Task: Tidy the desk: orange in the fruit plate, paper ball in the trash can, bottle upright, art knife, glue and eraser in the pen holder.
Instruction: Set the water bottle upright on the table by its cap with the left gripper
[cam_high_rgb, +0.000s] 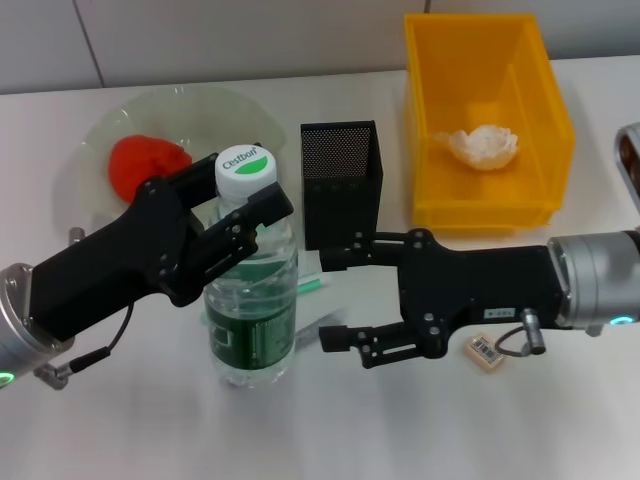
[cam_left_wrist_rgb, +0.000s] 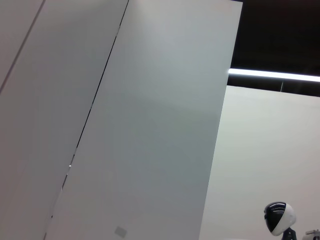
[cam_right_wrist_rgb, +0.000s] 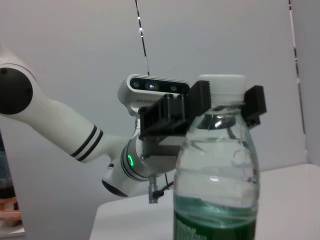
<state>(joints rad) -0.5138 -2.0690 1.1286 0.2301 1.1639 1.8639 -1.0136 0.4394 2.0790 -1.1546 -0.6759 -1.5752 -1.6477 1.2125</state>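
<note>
The holder (cam_high_rgb: 340, 180) and yellow bin (cam_high_rgb: 485, 120) stand behind the bottle (cam_high_rgb: 252, 300). The bottle is upright mid-desk, cap up. The left gripper (cam_high_rgb: 240, 215) pinches its neck. The right gripper (cam_high_rgb: 335, 300), jaws spread, sits just beside it; the eraser (cam_high_rgb: 484, 351) lies under that arm.

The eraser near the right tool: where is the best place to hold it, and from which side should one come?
Grip the eraser across its two long side faces, coming from straight above. It is a low flat block lying sticker-up on the table, so only the thin sides offer a hold. The right tool is open but points sideways toward the bottle, so it would probably need turning downward first.
</note>
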